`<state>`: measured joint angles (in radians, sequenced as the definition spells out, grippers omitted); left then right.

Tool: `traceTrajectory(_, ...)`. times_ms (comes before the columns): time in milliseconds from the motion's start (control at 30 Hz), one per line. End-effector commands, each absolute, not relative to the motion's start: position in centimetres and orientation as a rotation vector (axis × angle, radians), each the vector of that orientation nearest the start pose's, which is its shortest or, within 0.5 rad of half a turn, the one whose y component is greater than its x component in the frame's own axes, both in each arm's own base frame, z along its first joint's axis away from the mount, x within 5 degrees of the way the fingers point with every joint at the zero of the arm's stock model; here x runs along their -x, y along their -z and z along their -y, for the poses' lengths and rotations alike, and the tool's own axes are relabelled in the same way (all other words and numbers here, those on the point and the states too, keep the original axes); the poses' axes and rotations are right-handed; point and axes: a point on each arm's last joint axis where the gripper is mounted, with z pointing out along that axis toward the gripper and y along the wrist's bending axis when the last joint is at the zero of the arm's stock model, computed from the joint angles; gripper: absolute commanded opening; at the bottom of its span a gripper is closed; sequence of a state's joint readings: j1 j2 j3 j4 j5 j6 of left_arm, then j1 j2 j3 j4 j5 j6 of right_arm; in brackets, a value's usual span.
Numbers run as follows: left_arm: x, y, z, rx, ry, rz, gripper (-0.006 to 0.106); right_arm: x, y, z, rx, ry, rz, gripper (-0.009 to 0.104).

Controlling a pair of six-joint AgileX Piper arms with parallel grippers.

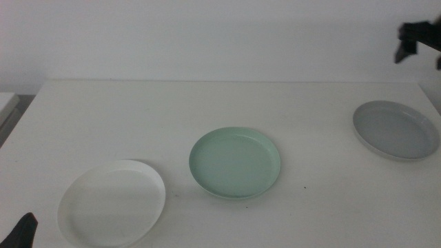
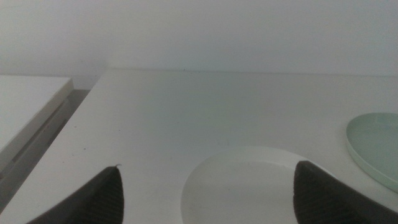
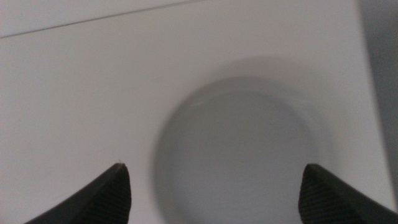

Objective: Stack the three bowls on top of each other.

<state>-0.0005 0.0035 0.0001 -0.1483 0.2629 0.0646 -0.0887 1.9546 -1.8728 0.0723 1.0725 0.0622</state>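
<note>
We had all three dishes flat on the white table (image 1: pixel 207 110), well apart, nothing stacked. The shallow round white plastic-looking bowl (image 1: pixel 112 202) sat near-left, the pale mint green round bowl (image 1: pixel 235 162) in the middle, and the pale grey-blue round bowl (image 1: pixel 395 129) far right by the table edge.

Our right gripper (image 3: pixel 211 193) hung above the grey-blue bowl, jaws spread wide and empty, rim between them in the wrist view. In the middle view it showed only as a dark shape (image 1: pixel 417 40) at the top right, clear of the table. Our left gripper (image 2: pixel 208 193) waited well above the table at the near-left corner, just beside the white bowl, jaws wide too, holding nothing.

Risks as we judged them:
- Low rims gave little to pinch; an off-centre descent could catch the rim on one jaw and tip or skid the dish.
- Grey-blue bowl sat close to the edge, so a push outward could send it off the table.
- A smooth dish could slip in a thin rim grip during carry, landing askew on the green one.
</note>
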Motion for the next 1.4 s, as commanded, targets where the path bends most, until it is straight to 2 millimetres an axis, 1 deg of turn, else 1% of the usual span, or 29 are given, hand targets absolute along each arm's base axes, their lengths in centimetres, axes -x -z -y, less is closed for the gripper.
traceTrajectory(0,-5.5,-19.1,0.4,0.036,0.096,-1.727,0.094,-44.2,-29.8,6.2,-0.295,-0.053,-2.628,0.091)
traceTrajectory(67,-5.5,-19.1,0.4,0.036,0.096,-1.727,0.094,-44.9,-27.8,7.9,-0.353,-0.053,-2.642,0.091)
traceTrajectory(133,-5.5,-19.1,0.4,0.036,0.096,-1.727,0.094,-45.4,-26.0,9.2,-0.395,-0.051,-2.660,0.091)
traceTrajectory(233,-5.5,-19.1,0.4,0.036,0.096,-1.727,0.094,-45.9,-23.0,10.6,-0.436,-0.036,-2.716,0.091)
traceTrajectory(333,-5.5,-19.1,0.4,0.036,0.096,-1.727,0.094,-46.1,-20.5,11.7,-0.478,-0.041,-2.765,0.091)
traceTrajectory(367,-5.5,-19.1,0.4,0.036,0.096,-1.727,0.094,-46.1,-19.9,12.1,-0.492,-0.041,-2.776,0.091)
traceTrajectory(533,-5.5,-19.1,0.4,0.036,0.096,-1.727,0.094,-46.3,-17.7,12.6,-0.520,-0.056,-2.814,0.087)
traceTrajectory(733,-5.5,-19.1,0.4,0.036,0.096,-1.727,0.094,-46.4,-15.8,12.8,-0.517,-0.035,-2.860,0.081)
traceTrajectory(900,-5.5,-19.1,0.4,0.036,0.096,-1.727,0.094,-46.4,-15.2,12.9,-0.519,-0.030,-2.873,0.074)
traceTrajectory(967,-5.5,-19.1,0.4,0.036,0.096,-1.727,0.094,-46.5,-14.9,13.0,-0.517,-0.025,-2.879,0.069)
traceTrajectory(1000,-5.5,-19.1,0.4,0.036,0.096,-1.727,0.094,-46.4,-14.8,13.0,-0.512,-0.013,-2.884,0.063)
traceTrajectory(1033,-5.5,-19.1,0.4,0.036,0.096,-1.727,0.094,-46.4,-14.7,13.1,-0.509,-0.007,-2.886,0.060)
traceTrajectory(1367,-5.5,-19.1,0.4,0.036,0.096,-1.727,0.094,-46.4,-14.7,13.2,-0.495,0.011,-2.895,0.037)
